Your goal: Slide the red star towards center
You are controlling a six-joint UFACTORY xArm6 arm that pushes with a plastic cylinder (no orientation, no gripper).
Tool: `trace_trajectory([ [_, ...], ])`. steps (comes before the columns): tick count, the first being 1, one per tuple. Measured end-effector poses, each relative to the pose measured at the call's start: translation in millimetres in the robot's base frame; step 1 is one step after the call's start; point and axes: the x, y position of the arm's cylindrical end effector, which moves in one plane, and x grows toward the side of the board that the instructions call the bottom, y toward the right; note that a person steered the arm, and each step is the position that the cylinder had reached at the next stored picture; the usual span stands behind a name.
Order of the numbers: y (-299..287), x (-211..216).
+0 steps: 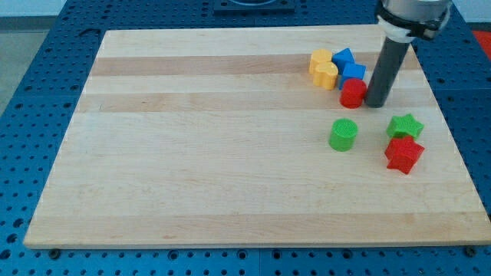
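1. You have no pincer to watch here: the arm ends in a dark rod, and my tip [377, 104] rests on the table [192, 153] in the upper right part of the view.
2. My tip sits just to the right of the red cylinder [353, 93], touching it or nearly so (the gap is too fine to judge).
3. Left of and above that cylinder, a tight cluster: the blue cube [354, 73], a second blue block [343, 57] whose shape is unclear, the yellow heart [327, 76] and another yellow block [320, 59].
4. Your red star [403, 154] lies lower right, well below my tip, near the table's right edge.
5. The green star [404, 126] sits directly above the red star, touching or almost touching it.
6. The green cylinder [344, 135] stands apart to the red star's left, slightly higher.
7. You see bare wood across the centre, the left half and the bottom strip.
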Motion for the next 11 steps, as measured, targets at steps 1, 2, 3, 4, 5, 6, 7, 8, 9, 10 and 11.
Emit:
trace_trajectory([
  [1, -20, -2],
  [2, -24, -2],
  [3, 25, 7],
  [4, 103, 15],
  [5, 133, 59],
  [6, 114, 99],
  [7, 66, 117],
  [8, 5, 117],
  [9, -57, 105],
  [10, -109, 83],
  [11, -147, 64],
])
